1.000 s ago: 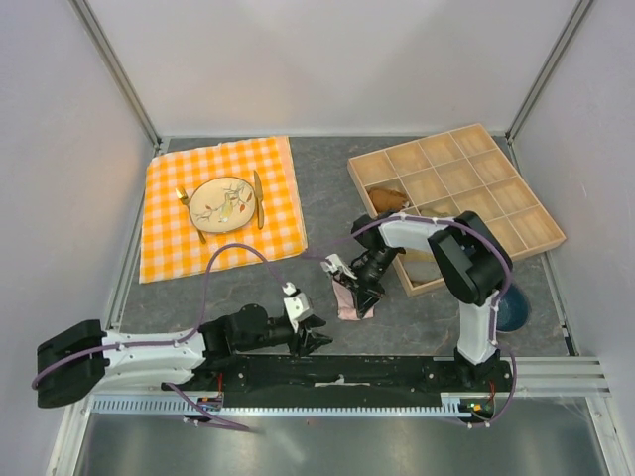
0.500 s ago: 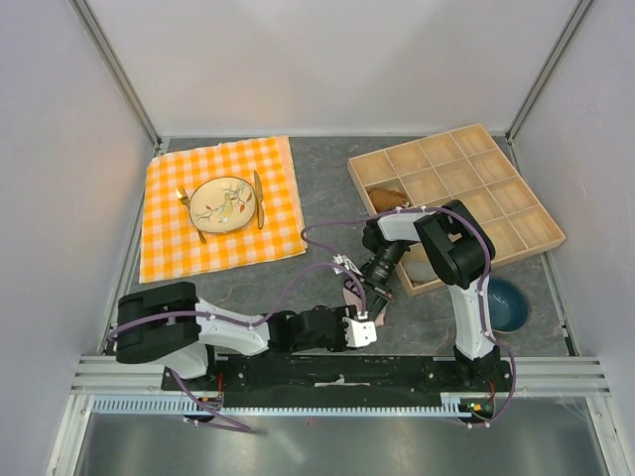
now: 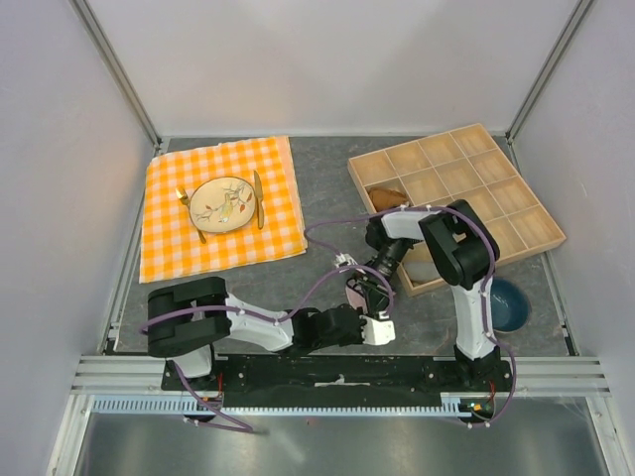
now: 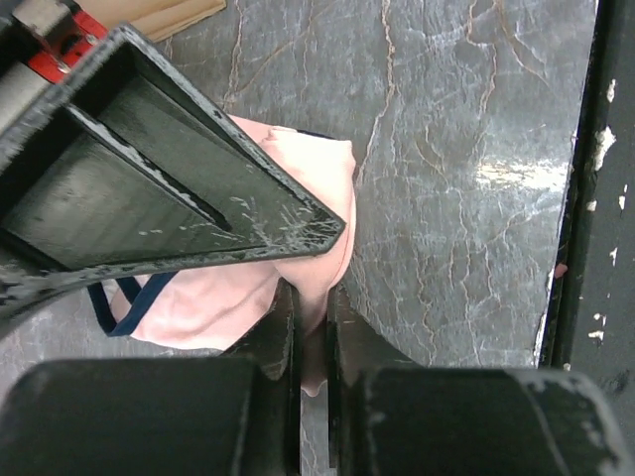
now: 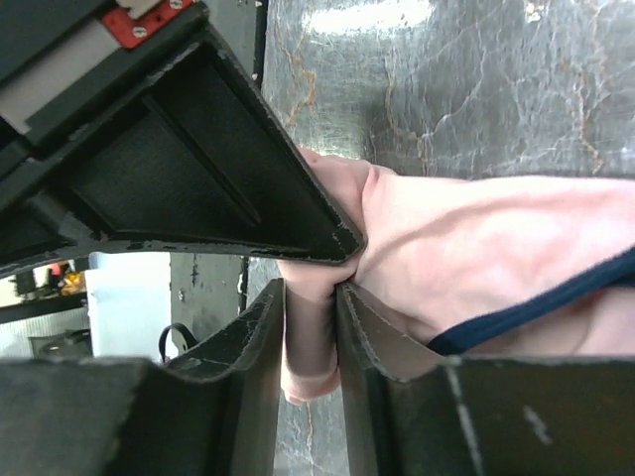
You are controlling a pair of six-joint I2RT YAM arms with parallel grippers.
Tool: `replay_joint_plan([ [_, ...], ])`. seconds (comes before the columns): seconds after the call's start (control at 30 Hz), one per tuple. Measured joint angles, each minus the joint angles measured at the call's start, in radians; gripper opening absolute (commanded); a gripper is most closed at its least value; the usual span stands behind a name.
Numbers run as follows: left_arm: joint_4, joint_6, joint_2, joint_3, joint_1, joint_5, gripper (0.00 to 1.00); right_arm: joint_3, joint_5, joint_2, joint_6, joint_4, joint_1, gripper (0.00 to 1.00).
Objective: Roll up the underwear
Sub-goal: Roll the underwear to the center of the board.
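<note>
The underwear [image 4: 298,178] is pale pink with thin navy edging and lies bunched on the grey table near the front edge. My left gripper [image 4: 311,297] is shut on a fold of its near edge. My right gripper [image 5: 311,293] is partly open around another fold of the underwear [image 5: 476,238], and pink fabric fills the gap between its fingers. The two grippers meet nose to nose, each showing as a black wedge in the other's wrist view. In the top view the left gripper [image 3: 375,317] and right gripper [image 3: 367,296] cover most of the fabric; only a pink sliver of underwear [image 3: 351,295] shows.
A wooden compartment tray [image 3: 516,203] stands at the back right with a brown rolled garment [image 3: 389,198] in one cell. A blue bowl [image 3: 509,305] sits by the right arm's base. An orange checked cloth [image 3: 174,238] with a plate [image 3: 223,203] lies at the left. The black rail [image 3: 337,372] runs close in front of the underwear.
My left arm has swung right along the near edge to the underwear and closed on it. The right gripper stayed at the fabric, shifting slightly to the right.
</note>
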Motion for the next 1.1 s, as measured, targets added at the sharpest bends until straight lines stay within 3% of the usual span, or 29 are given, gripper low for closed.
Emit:
replay_joint_plan([
  [0.17, -0.053, -0.118, -0.016, 0.012, 0.006, 0.008, 0.02, 0.000, 0.062, -0.108, 0.032, 0.057, -0.039, 0.44],
  [0.3, -0.142, -0.270, -0.042, 0.031, 0.012, 0.020, 0.02, -0.008, 0.156, -0.299, 0.102, 0.188, -0.121, 0.46],
  [0.5, -0.219, -0.492, -0.052, 0.063, 0.103, 0.180, 0.02, -0.053, 0.221, -0.562, 0.170, 0.359, -0.237, 0.48],
  [0.6, -0.227, -0.594, -0.052, 0.062, 0.197, 0.335, 0.02, -0.107, 0.210, -0.673, 0.165, 0.421, -0.291, 0.72],
  [0.63, -0.231, -0.629, -0.047, 0.062, 0.239, 0.408, 0.02, -0.134, 0.195, -0.712, 0.148, 0.439, -0.312, 0.96],
  [0.67, -0.230, -0.659, -0.034, 0.063, 0.278, 0.471, 0.02, -0.168, 0.170, -0.752, 0.127, 0.454, -0.329, 0.98],
  [0.87, -0.280, -0.750, 0.122, 0.175, 0.439, 0.814, 0.02, -0.335, 0.006, -0.852, -0.129, 0.374, -0.315, 0.98],
  [0.97, -0.309, -0.763, 0.200, 0.243, 0.473, 0.930, 0.02, -0.368, 0.002, -0.815, -0.270, 0.303, -0.231, 0.90],
  [1.1, -0.338, -0.774, 0.261, 0.290, 0.504, 1.031, 0.02, -0.480, 0.068, -0.859, -0.269, 0.379, -0.065, 0.84],
])
